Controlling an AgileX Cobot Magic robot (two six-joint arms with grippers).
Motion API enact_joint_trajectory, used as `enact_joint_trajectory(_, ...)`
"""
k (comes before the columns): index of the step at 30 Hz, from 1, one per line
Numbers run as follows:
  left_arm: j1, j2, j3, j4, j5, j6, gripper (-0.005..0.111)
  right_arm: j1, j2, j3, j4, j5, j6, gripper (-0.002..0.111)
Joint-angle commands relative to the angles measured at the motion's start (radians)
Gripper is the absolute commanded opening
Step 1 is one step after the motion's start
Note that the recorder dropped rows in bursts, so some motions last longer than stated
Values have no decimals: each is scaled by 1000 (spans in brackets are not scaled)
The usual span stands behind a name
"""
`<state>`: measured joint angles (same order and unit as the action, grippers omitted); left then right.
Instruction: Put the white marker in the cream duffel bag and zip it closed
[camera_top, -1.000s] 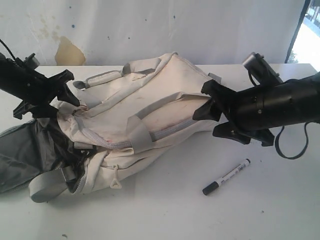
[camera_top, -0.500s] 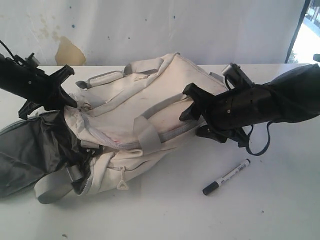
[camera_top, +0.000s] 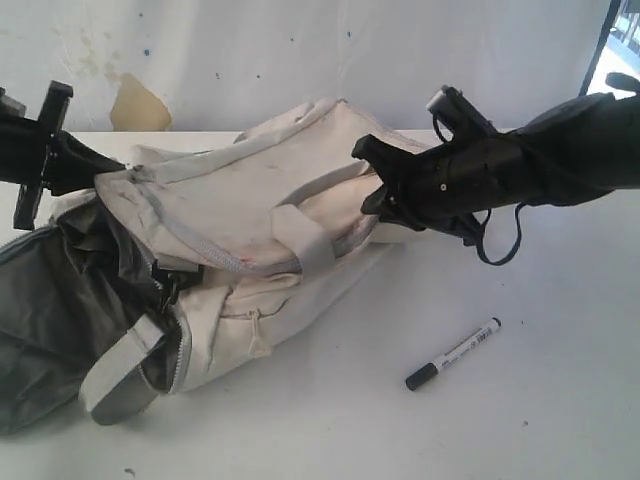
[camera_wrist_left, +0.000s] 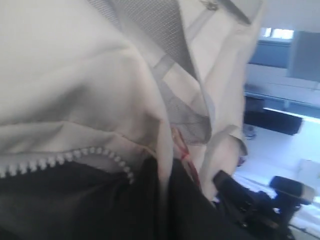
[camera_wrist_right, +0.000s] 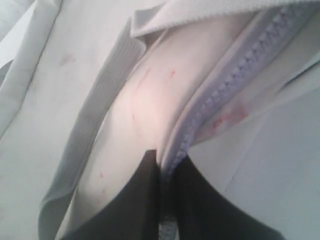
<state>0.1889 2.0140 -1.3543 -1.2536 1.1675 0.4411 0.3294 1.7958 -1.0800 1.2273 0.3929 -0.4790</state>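
The cream duffel bag (camera_top: 230, 215) lies across the left and middle of the table, its left end gaping to show dark grey lining (camera_top: 60, 300). My left gripper (camera_top: 100, 168) is shut on the bag's cream rim by the opening; the left wrist view shows the fabric (camera_wrist_left: 75, 75) pinched between the jaws beside zipper teeth (camera_wrist_left: 75, 156). My right gripper (camera_top: 372, 192) is shut on the bag's right end, clamping the grey zipper (camera_wrist_right: 235, 75) and its cream edge (camera_wrist_right: 145, 100). The white marker (camera_top: 452, 354), black cap lower left, lies on the table right of the bag, apart from both grippers.
The white table (camera_top: 560, 420) runs out to the right and front of the marker. A grey strap loop (camera_top: 115, 385) hangs at the bag's lower left. A white wall with a brown patch (camera_top: 135, 105) stands close behind.
The left gripper rose and drew the bag's top panel up. The right gripper moved left. The left end opened wider, showing more lining. The marker stayed put.
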Motion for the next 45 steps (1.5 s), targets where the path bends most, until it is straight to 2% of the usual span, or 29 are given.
enact_joint_trajectory(1, 66, -78, 138, -272, 54, 152, 0, -3, 47, -81, -64, -15, -16, 0)
enact_joint_trajectory(4, 82, -122, 263, -320, 54, 223, 0, -26, 80, -129, -135, 35, 19, 0)
enact_joint_trajectory(7, 87, -192, 399, -452, 54, 352, 0, -86, 120, -205, -306, 190, 185, 0)
enact_joint_trajectory(11, 87, -255, 536, -479, 54, 477, 0, -121, 160, -283, -438, 376, 251, 0)
enact_joint_trajectory(14, 87, -264, 630, -491, 54, 592, 0, -121, 186, -296, -467, 422, 233, 0)
enact_joint_trajectory(17, 87, -264, 648, -491, 54, 645, 0, -121, 179, -297, -467, 452, 134, 2)
enact_joint_trajectory(19, 87, -264, 648, -491, 54, 662, 0, -121, 170, -307, -471, 470, 118, 9)
enact_joint_trajectory(24, 87, -264, 648, -491, 54, 662, 0, -121, 146, -342, -489, 516, 120, 42)
enact_joint_trajectory(27, 87, -264, 648, -491, 54, 662, 0, -121, 128, -368, -538, 553, 138, 52)
enact_joint_trajectory(30, 87, -264, 648, -491, 54, 662, 0, -121, 96, -421, -687, 624, 285, 52)
enact_joint_trajectory(35, 87, -264, 648, -491, 54, 662, 0, -89, 80, -479, -609, 667, 232, 52)
enact_joint_trajectory(40, 87, -264, 648, -491, 54, 662, 0, 39, 80, -483, -567, 570, 217, 52)
enact_joint_trajectory(45, 87, -264, 648, -491, 54, 662, 0, 190, 81, -483, -499, 344, 217, 52)
